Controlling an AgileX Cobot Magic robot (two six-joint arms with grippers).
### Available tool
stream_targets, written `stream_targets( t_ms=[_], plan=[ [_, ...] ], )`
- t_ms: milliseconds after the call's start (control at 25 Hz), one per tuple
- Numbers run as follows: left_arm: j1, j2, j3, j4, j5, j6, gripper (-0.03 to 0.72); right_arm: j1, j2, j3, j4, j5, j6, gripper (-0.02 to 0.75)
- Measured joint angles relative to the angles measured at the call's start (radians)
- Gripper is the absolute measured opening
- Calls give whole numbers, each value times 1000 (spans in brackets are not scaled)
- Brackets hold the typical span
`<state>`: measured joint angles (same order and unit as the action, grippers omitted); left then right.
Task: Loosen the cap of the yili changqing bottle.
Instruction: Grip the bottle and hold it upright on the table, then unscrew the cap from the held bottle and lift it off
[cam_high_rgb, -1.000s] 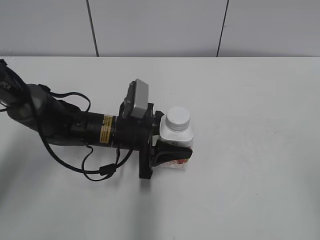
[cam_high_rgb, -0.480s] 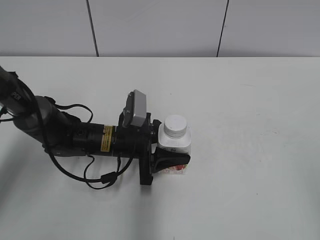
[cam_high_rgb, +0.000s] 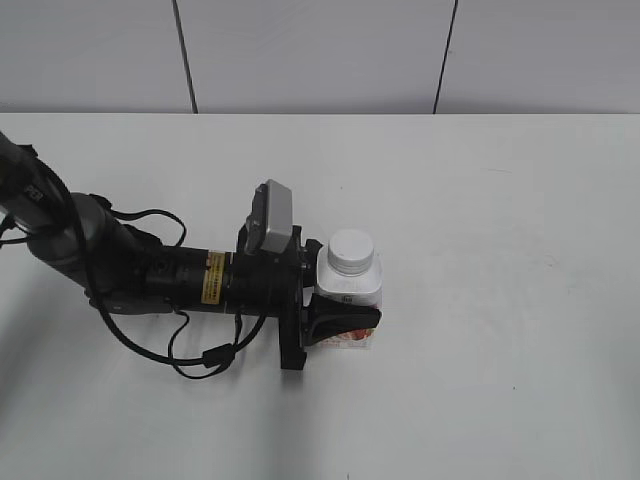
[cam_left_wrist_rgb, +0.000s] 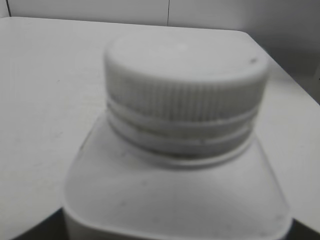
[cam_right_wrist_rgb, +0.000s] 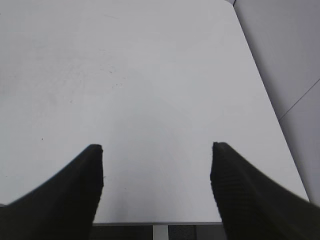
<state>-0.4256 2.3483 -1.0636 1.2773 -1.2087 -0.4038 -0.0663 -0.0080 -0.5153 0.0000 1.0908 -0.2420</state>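
The yili changqing bottle (cam_high_rgb: 352, 290) stands upright on the white table (cam_high_rgb: 500, 250), its pink-red label low on the front. Its white cap (cam_high_rgb: 352, 250) sits on the neck. My left gripper (cam_high_rgb: 345, 318) is shut on the bottle's body from the left. In the left wrist view the ribbed cap (cam_left_wrist_rgb: 185, 80) and the bottle's shoulder (cam_left_wrist_rgb: 175, 195) fill the frame, blurred. My right gripper (cam_right_wrist_rgb: 156, 165) is open and empty above bare table; it does not show in the exterior view.
The left arm (cam_high_rgb: 150, 270) with its cables lies low across the table's left half. A panelled wall (cam_high_rgb: 320, 50) stands behind. The right wrist view shows the table's edge (cam_right_wrist_rgb: 160, 223) and the wall to the right.
The left arm has lowered slightly, moving the held bottle a little down. Between half a second ago and now nothing visibly moves.
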Motion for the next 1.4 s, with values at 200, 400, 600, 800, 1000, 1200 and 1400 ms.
stream_targets(
  t_ms=[200, 400, 600, 800, 1000, 1200, 1400],
  plan=[
    [0, 0, 0, 0, -1, 0, 383, 0, 0, 0, 0, 0, 0, 533],
    [0, 0, 0, 0, -1, 1, 382, 0, 0, 0, 0, 0, 0, 533],
    [0, 0, 0, 3, -1, 1, 382, 0, 0, 0, 0, -11, -13, 533],
    [0, 0, 0, 4, -2, 1, 382, 0, 0, 0, 0, -16, -19, 533],
    [0, 0, 0, 4, -2, 2, 382, 0, 0, -14, -42, -68, -23, 533],
    [0, 0, 0, 3, -2, 2, 382, 0, 0, -44, -24, -153, 1, 533],
    [0, 0, 0, 3, -2, 2, 381, -1, 51, -49, 32, -110, 110, 533]
  ],
)
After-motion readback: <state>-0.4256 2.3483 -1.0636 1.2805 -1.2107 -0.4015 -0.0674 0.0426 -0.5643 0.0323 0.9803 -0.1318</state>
